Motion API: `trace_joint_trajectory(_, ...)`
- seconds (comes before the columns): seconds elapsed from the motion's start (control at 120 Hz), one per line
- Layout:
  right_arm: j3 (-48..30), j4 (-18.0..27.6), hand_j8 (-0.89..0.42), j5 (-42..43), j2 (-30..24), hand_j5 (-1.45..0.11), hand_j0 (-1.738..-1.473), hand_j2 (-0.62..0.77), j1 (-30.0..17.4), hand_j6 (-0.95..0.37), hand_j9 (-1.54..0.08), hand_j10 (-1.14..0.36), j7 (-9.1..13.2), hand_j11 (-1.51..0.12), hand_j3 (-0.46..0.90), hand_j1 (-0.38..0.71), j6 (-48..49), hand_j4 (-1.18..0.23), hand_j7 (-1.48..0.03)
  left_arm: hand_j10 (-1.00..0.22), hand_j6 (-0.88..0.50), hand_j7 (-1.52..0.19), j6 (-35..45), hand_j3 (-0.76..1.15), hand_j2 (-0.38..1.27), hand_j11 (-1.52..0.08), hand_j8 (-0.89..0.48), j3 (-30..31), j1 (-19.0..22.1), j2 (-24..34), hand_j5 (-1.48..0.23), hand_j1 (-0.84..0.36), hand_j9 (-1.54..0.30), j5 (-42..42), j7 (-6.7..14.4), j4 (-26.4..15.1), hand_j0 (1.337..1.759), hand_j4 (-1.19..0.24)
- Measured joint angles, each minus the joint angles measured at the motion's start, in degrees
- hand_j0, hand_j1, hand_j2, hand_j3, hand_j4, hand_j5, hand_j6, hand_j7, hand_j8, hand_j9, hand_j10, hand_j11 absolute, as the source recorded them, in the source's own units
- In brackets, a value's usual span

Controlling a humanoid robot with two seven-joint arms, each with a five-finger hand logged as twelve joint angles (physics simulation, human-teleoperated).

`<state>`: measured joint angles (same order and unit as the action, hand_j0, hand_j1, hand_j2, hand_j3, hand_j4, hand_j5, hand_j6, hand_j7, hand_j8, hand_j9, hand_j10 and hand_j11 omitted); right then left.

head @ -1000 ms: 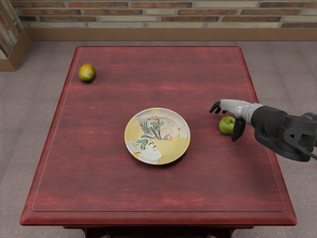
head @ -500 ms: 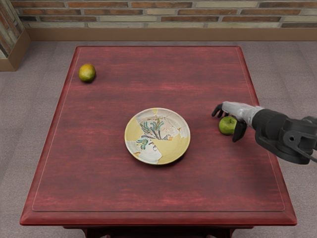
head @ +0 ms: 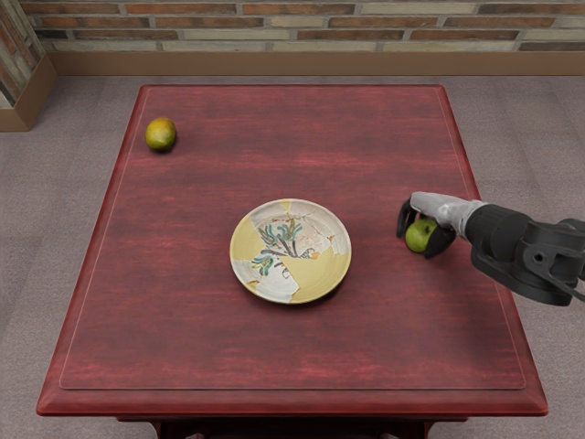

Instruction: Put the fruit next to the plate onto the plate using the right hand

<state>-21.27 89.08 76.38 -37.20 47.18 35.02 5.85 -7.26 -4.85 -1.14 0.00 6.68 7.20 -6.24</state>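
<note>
Centre right of frame: right hand (head: 423, 223) has its fingers (head: 403, 219) curled around the green fruit (head: 418, 237) sitting on the counter (head: 183, 302) right of the plate (head: 236, 257), seemingly securing a grip before lifting it across.

no text, label, brand, number or sign could be read anywhere in the view. the only marking was the painted pattern on the plate (head: 291, 251), a green and blue plant-like motif with no letters in it.
</note>
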Motion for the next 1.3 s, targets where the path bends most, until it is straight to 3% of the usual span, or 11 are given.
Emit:
trace_joint_trajectory(0.108,-0.3,-0.2,-0.28,-0.8,0.0,-1.02,-1.649,0.23,0.1,-0.36,-1.03,-0.55,0.0,-1.04,0.00,0.33,0.1,-0.74,-0.98,-0.01,-0.01,-0.01,0.0,0.00,0.00,-0.01,-0.01,0.0,-0.1,0.0,-0.01,0.34,-0.01,0.0,0.0,0.0,1.658,-0.01)
trace_joint_trajectory(0.133,-0.3,-0.3,-0.26,-1.0,0.0,-1.04,-1.649,0.31,0.2,-0.35,-1.05,-0.54,0.0,-1.06,0.00,0.35,0.1,-0.75,-1.00,-0.01,-0.01,-0.01,0.0,0.00,0.00,-0.01,-0.01,0.0,0.0,0.0,-0.01,0.34,-0.01,0.0,0.0,0.0,1.658,-0.01)
trace_joint_trajectory(0.242,-0.6,-0.4,-0.21,-1.7,0.0,-1.11,-1.648,0.29,0.9,-0.30,-1.12,-0.52,-0.1,-1.13,0.00,0.37,0.2,-0.78,-1.06,-0.01,-0.01,-0.01,0.0,0.00,0.00,-0.01,-0.01,0.0,0.0,0.0,-0.01,0.34,-0.01,0.0,0.0,0.0,1.658,-0.01)
trace_joint_trajectory(0.325,-0.9,-0.5,-0.24,-2.7,0.3,-1.14,-1.647,0.30,2.1,-0.31,-1.15,-0.59,-0.1,-1.16,0.00,0.35,0.3,-0.78,-1.08,-0.01,-0.01,-0.01,0.0,0.00,0.00,-0.01,-0.01,0.0,0.0,0.0,-0.01,0.34,-0.01,0.0,0.0,0.0,1.658,-0.01)
trace_joint_trajectory(0.433,-1.1,-0.5,-0.29,-3.9,2.6,-1.16,-1.647,0.32,4.8,-0.34,-1.17,-0.67,-0.1,-1.18,0.00,0.32,0.3,-0.78,-1.10,-0.01,-0.01,-0.01,0.0,0.00,0.00,-0.01,-0.01,0.0,0.0,0.0,-0.01,0.34,-0.01,0.0,0.0,0.0,1.658,-0.01)
trace_joint_trajectory(0.742,-1.9,-0.3,-0.25,-7.2,11.1,-1.25,-1.652,0.31,11.9,-0.33,-1.25,-0.65,-0.1,-1.25,0.00,0.31,0.7,-0.80,-1.13,-0.01,-0.01,-0.01,0.0,0.00,0.00,-0.01,-0.01,0.0,0.0,0.0,-0.01,0.34,-0.01,0.0,0.0,0.0,1.658,-0.01)
trace_joint_trajectory(0.933,-2.0,-0.3,-0.25,-7.7,17.1,-1.27,-1.654,0.32,12.6,-0.32,-1.26,-0.65,-0.1,-1.26,0.00,0.31,0.8,-0.80,-1.13,-0.01,-0.01,-0.01,0.0,0.00,0.00,-0.01,-0.01,0.0,0.0,0.0,-0.01,0.34,-0.01,0.0,0.0,0.0,1.658,-0.01)
trace_joint_trajectory(1.058,-1.6,-0.4,-0.24,-7.6,18.1,-1.28,-1.656,0.31,10.2,-0.32,-1.27,-0.64,-0.1,-1.27,0.00,0.31,0.8,-0.80,-1.13,-0.01,-0.01,-0.01,0.0,0.00,0.00,-0.01,-0.01,0.0,0.0,0.0,-0.01,0.34,-0.01,0.0,0.0,0.0,1.658,-0.01)
trace_joint_trajectory(1.117,-1.5,-0.5,-0.24,-7.4,18.3,-1.28,-1.657,0.39,9.0,-0.31,-1.27,-0.67,-0.1,-1.28,0.00,0.34,0.8,-0.80,-1.13,-0.01,-0.01,-0.01,0.0,0.00,0.00,-0.01,-0.01,0.0,0.0,0.0,-0.01,0.34,-0.01,0.0,0.0,0.0,1.658,-0.01)
trace_joint_trajectory(1.25,-1.2,-0.8,-0.29,-6.9,18.5,-1.27,-1.656,0.41,7.3,-0.32,-1.24,-0.74,0.0,-1.25,0.00,0.34,0.7,-0.81,-1.13,-0.01,-0.01,-0.01,0.0,0.00,0.00,-0.01,-0.01,0.0,0.0,0.0,-0.01,0.34,-0.01,0.0,0.0,0.0,1.658,-0.01)
trace_joint_trajectory(1.3,-1.3,-0.8,-0.24,-7.0,18.7,-1.04,-1.656,0.35,7.0,-0.27,-1.02,-0.61,0.0,-1.03,0.00,0.22,0.5,-0.67,-0.93,-0.01,-0.01,-0.01,0.0,0.00,0.00,-0.01,-0.01,0.0,0.0,0.0,-0.01,0.34,-0.01,0.0,0.0,0.0,1.658,-0.01)
